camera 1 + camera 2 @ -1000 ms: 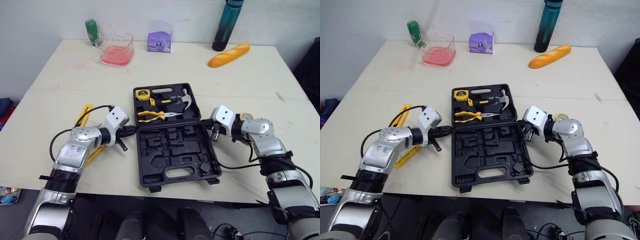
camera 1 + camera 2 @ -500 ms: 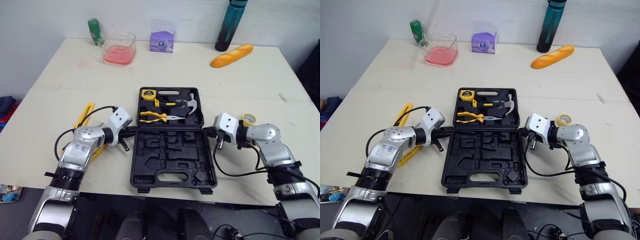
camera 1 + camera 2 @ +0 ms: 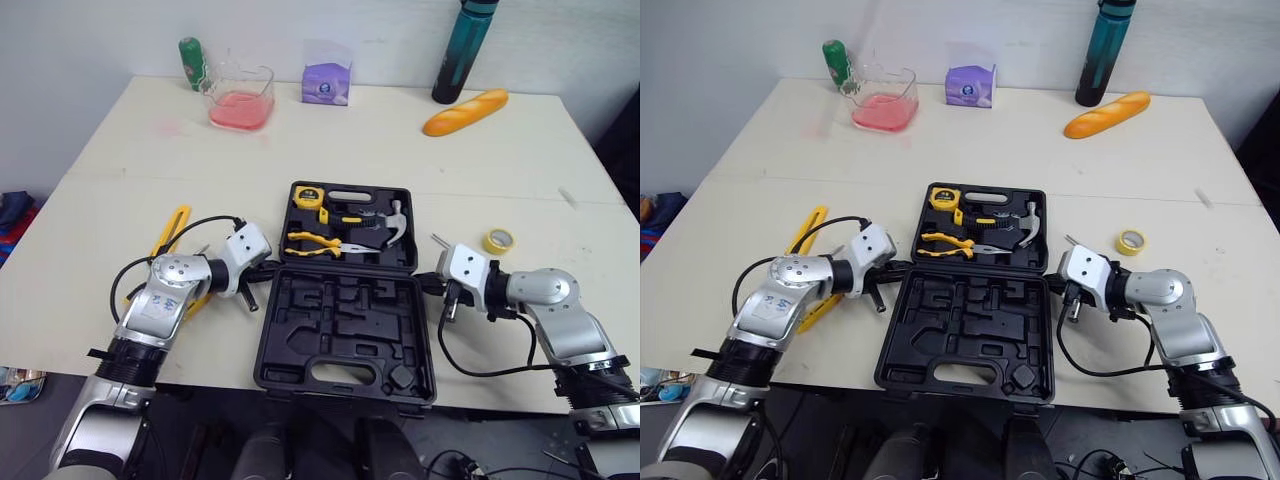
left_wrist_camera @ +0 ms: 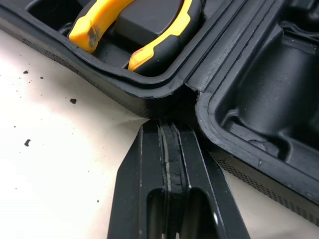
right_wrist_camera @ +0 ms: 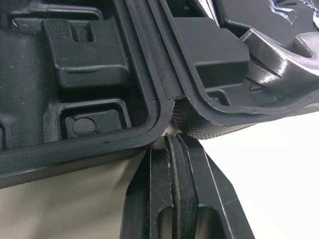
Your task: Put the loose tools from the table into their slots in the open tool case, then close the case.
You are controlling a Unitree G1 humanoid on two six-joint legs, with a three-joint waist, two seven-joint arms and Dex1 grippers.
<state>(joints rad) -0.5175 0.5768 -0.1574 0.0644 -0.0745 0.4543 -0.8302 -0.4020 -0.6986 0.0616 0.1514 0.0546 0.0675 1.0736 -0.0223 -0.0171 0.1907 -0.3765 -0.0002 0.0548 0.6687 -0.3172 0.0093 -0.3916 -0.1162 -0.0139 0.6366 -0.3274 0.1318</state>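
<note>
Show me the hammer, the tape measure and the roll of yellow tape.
hammer [image 3: 393, 213]: left eye view, on its metal head.
tape measure [image 3: 307, 197]: left eye view, on its yellow body.
roll of yellow tape [image 3: 497, 248]: left eye view, on its near rim.

- Bottle [image 3: 463, 55]: cap cut off by the upper edge.
- Yellow tool [image 3: 174, 226]: partly hidden behind the left arm [image 3: 165, 290]; its kind cannot be told.
- Pliers [image 4: 99, 20]: handles cut off by the edge in the left wrist view.
- Hammer [image 5: 279, 56]: head cut off by the edge in the right wrist view.
- Thin grey item [image 3: 437, 241], just beside the case [image 3: 340, 330]: too small to identify.
</note>
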